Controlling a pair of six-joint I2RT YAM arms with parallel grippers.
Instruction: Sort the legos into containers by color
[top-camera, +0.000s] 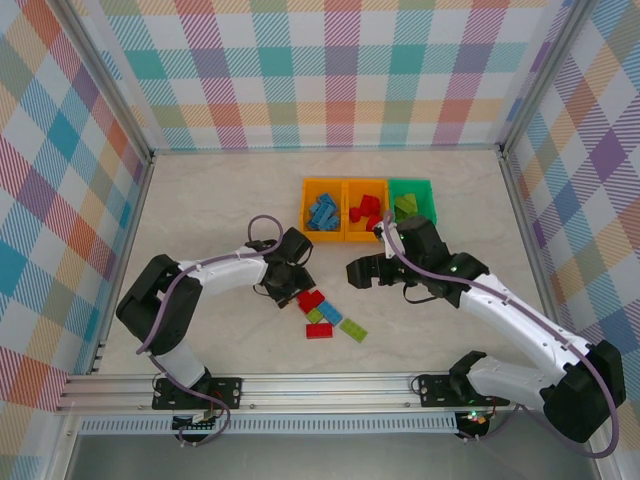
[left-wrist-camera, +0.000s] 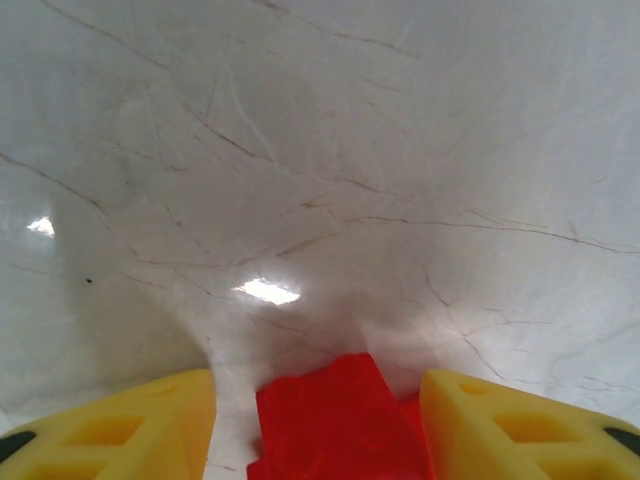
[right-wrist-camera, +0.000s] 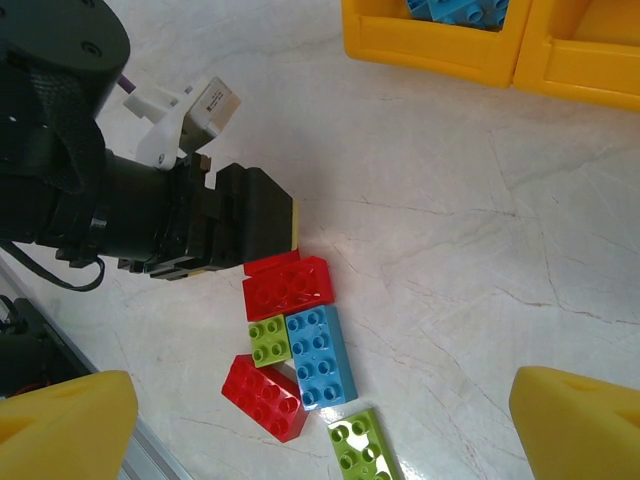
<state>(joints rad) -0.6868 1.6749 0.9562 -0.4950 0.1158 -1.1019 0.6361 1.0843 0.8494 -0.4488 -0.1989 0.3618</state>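
From above, the three joined plastic bins, two orange and one green (top-camera: 306, 210), sit near the far edge of the pale marbled desk (top-camera: 200, 200), with bare surface to their left. The loose studded plastic bricks (top-camera: 325, 315) lie nearer the near edge.

At the left wrist, my left hand (left-wrist-camera: 318, 385) is parted astride a red studded brick (left-wrist-camera: 340, 420), with a gap on one side.

At the right wrist, my right hand (right-wrist-camera: 320, 375) is spread wide and holds nothing. It hangs beyond the red, blue and lime bricks, with open desk to their right.
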